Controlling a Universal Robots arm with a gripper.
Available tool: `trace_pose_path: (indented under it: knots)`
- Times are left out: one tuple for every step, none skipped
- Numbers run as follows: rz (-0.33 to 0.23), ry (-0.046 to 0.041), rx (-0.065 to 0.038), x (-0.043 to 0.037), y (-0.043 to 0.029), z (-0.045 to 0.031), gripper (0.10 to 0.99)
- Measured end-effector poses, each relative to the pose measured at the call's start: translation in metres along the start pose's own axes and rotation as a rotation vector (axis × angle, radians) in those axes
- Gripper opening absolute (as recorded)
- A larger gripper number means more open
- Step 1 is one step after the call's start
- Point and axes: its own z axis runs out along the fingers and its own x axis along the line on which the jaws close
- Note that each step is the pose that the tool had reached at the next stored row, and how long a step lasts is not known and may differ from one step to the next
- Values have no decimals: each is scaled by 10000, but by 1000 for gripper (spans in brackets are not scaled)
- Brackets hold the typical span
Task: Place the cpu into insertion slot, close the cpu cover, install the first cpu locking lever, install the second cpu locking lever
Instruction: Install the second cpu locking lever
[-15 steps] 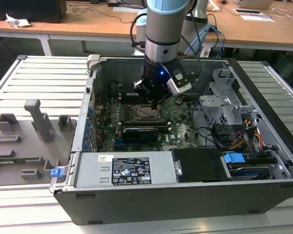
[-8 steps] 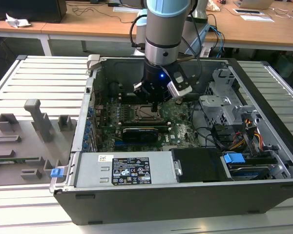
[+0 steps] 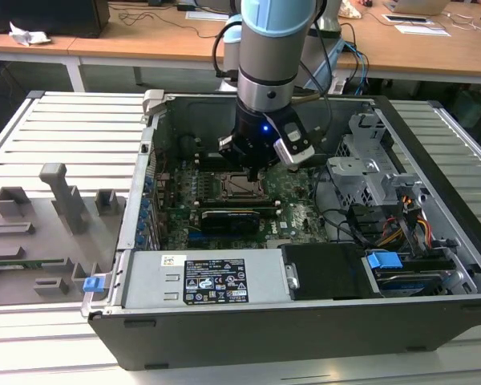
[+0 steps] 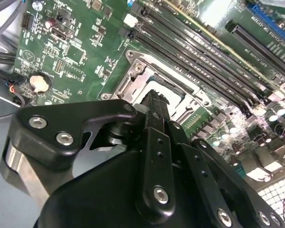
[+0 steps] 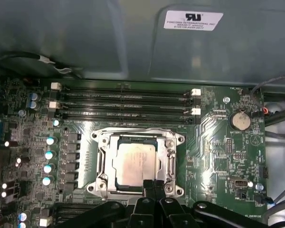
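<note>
In the first wrist view the cpu [image 5: 135,164] lies flat in the insertion slot [image 5: 115,186], silvery face up. The cpu cover [image 5: 169,156], a silver metal frame, lies down flat around it. My gripper [image 5: 154,186] is shut, fingertips pressed together at the edge of the cover frame, with nothing visibly between them. In the second wrist view the same shut gripper [image 4: 154,99] points down at the socket frame [image 4: 142,76]. From the exterior view the arm stands inside the open computer case with the gripper [image 3: 252,170] just above the socket [image 3: 242,188]. I cannot make out how the locking levers stand.
Long black memory slots [image 5: 123,102] run beside the socket, and a coin battery [image 5: 239,120] sits on the green board. A long black card [image 3: 228,218], the power supply [image 3: 200,281] and a drive cage [image 3: 361,160] crowd the case. A grey fixture tray [image 3: 32,233] lies at the exterior view's left.
</note>
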Motion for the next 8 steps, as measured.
trace_pose_path:
  knots:
    - [2,0,-2,4,-14,-2,106]
    - [0,1,-2,8,-29,-4,106]
    - [2,0,-2,12,-41,-6,106]
    - [1,0,-4,16,-52,-7,106]
    - [0,0,-4,18,-57,-8,106]
    - [1,0,-4,19,-60,-8,106]
    - [1,0,-4,20,-62,-8,106]
    - [1,0,-4,20,-64,-9,106]
